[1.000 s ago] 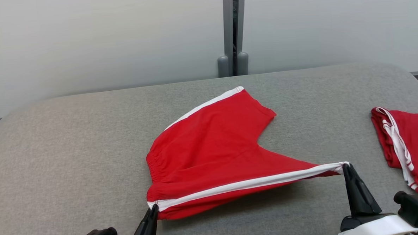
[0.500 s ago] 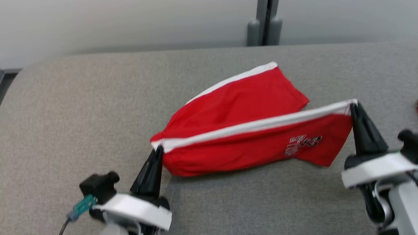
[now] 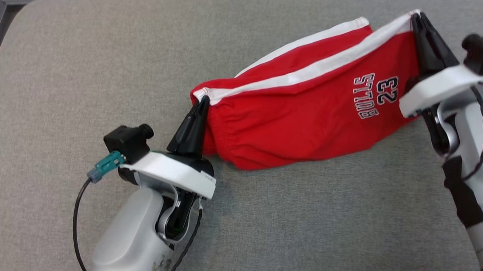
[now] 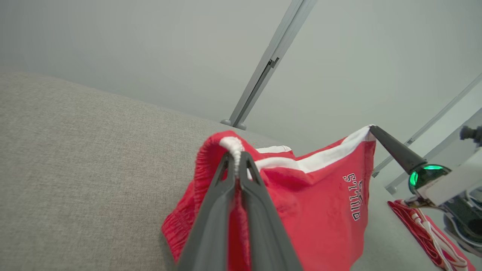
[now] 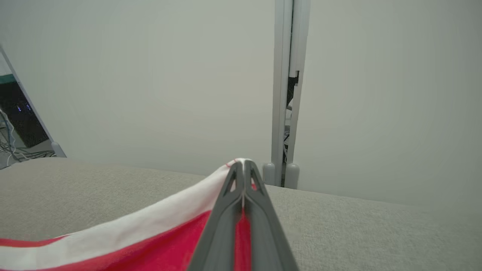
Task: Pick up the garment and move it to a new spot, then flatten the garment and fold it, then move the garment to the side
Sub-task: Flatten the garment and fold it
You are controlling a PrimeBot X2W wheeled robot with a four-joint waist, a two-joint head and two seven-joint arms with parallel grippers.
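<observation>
The shorts (image 3: pixel 297 112) are clamped by the left gripper (image 3: pixel 202 99), centre frame, and right gripper (image 3: pixel 415 16), upper right; the striped edge should be lowered evenly, taut.

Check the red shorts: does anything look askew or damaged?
No damage shows. The red shorts hang slanted: the right hand grips its corner higher in the head view than the left hand, and the print reads sideways.

Lab test bay: grey felt-topped counter (image 3: pixel 52 99), plain pale partition panels (image 5: pixel 150 75), loose cables (image 5: pixel 9 148) at far left.
</observation>
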